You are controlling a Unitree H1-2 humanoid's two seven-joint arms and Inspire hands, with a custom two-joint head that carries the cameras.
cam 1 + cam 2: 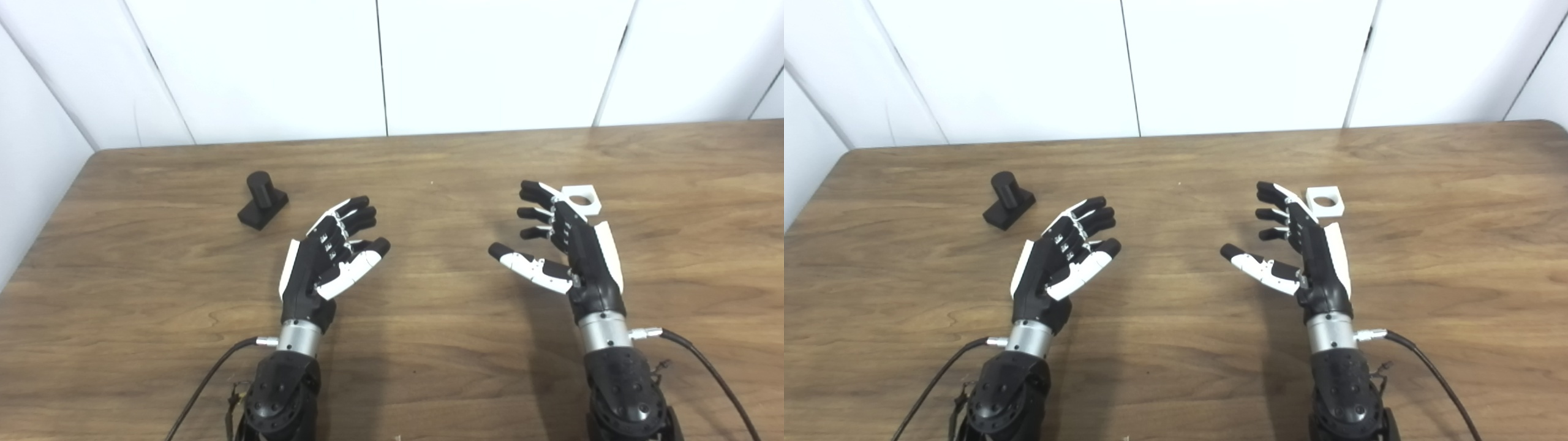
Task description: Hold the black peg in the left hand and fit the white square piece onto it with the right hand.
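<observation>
two task pieces lie on the table (pixel 429 367), well apart, with bare wood between them and toward the near edge. the black peg (pixel 263 199) sits in the far left part, well in from the left edge; its cylinder stands up from a flat base whose long axis runs diagonally, near-left to far-right. the white square piece (pixel 1325 202) lies flat, hole upward, just beyond the right hand (pixel 566 245). the left hand (pixel 331 257) hovers near the peg. both hands are part open, holding nothing.
</observation>
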